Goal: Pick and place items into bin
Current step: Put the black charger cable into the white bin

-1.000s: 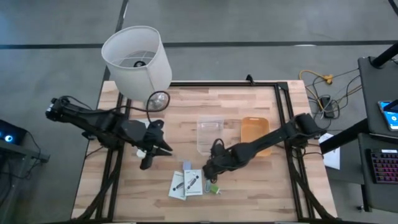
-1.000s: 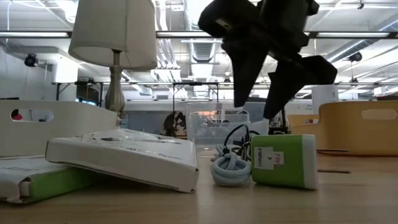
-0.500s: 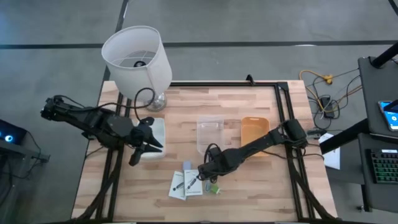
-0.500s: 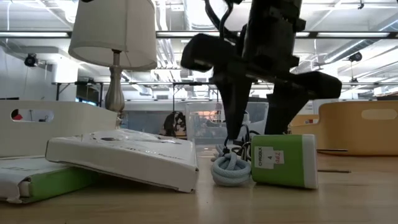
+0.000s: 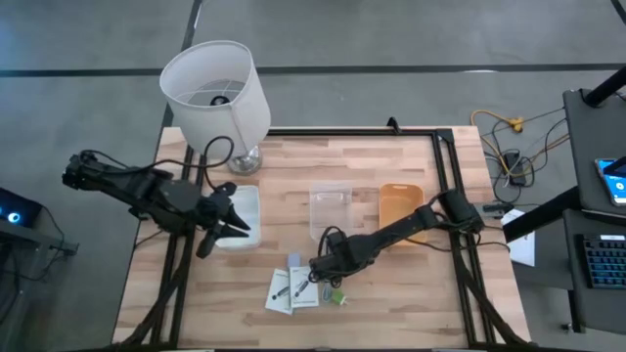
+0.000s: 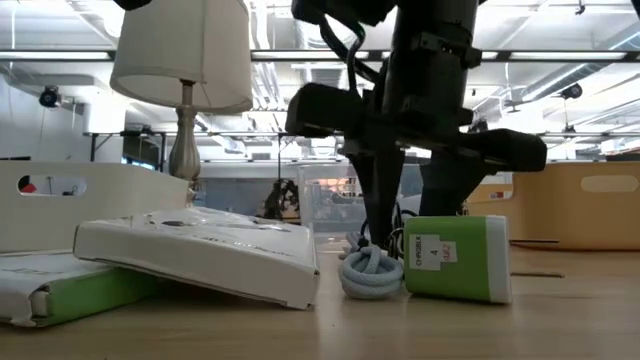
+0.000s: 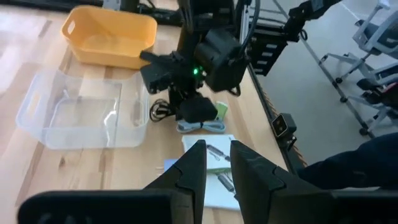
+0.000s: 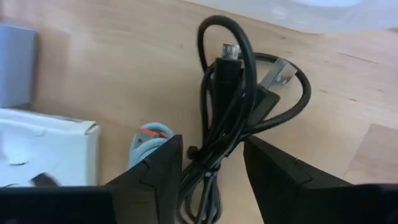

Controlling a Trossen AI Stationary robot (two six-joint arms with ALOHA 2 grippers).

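Note:
My right gripper (image 5: 318, 272) is open and low over the coiled black cable (image 8: 233, 106), with one finger on either side of the coil. Two flat white packets (image 5: 291, 290) lie side by side just toward the near edge, one resting partly on the other (image 6: 200, 250). The green piece (image 6: 455, 258) and a pale blue coiled cord (image 6: 370, 272) lie beside the gripper. The blue-grey piece (image 5: 293, 260) lies flat near the packets. My left gripper (image 5: 227, 233) hangs open over the white bin (image 5: 245, 200), touching nothing. My right gripper (image 8: 211, 146) comes at the black cable from above, slanting in from the table's right, its fingers (image 8: 165, 165) standing on both sides of the coil's bundled strands (image 8: 208, 155). The cable lies on the table. I cannot tell whether a finger touches it.
A clear bin (image 5: 331, 210) and an orange bin (image 5: 401, 210) stand side by side on the far side of the items. The white lamp (image 5: 215, 88) stands at the far left corner. Bare wood lies along the near edge.
My right gripper has come down onto the black cable, staying open. My left gripper has drawn back toward the left edge and a little toward the far edge, over the white bin.

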